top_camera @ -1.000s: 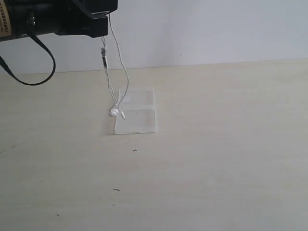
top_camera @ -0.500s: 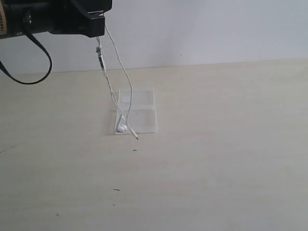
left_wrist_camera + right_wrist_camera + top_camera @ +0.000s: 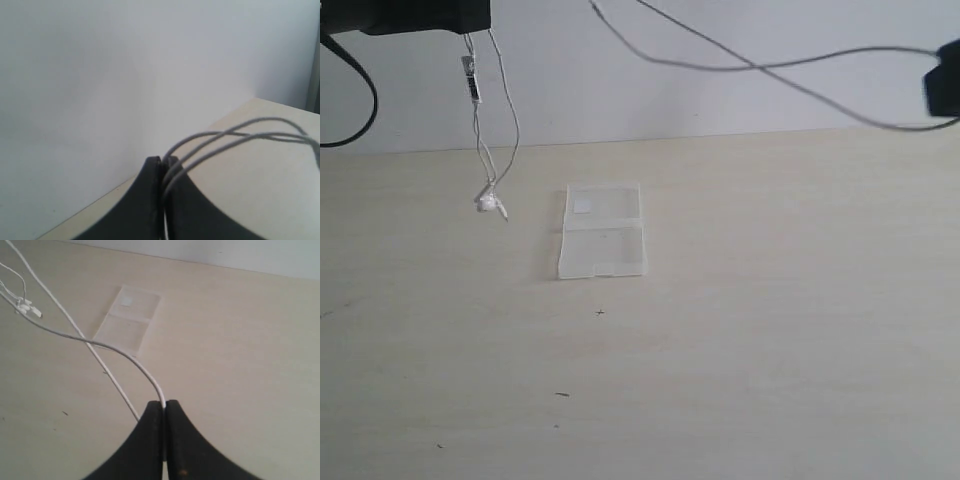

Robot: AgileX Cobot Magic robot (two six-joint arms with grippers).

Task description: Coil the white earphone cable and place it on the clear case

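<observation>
While our left gripper (image 3: 162, 161) and right gripper (image 3: 164, 405) each pinch the cable (image 3: 760, 68) strung high between them, we list the case (image 3: 603, 232) below, nearer the left, earbuds (image 3: 488, 203) dangling beside it.

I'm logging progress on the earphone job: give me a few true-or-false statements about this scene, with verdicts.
1. The white earphone cable lies coiled on the clear case. False: it is strung through the air between both grippers.
2. The right gripper is shut on the cable. True.
3. The left gripper is open. False: it is shut on the cable.
4. The earbuds hang left of the case in the exterior view. True.
</observation>
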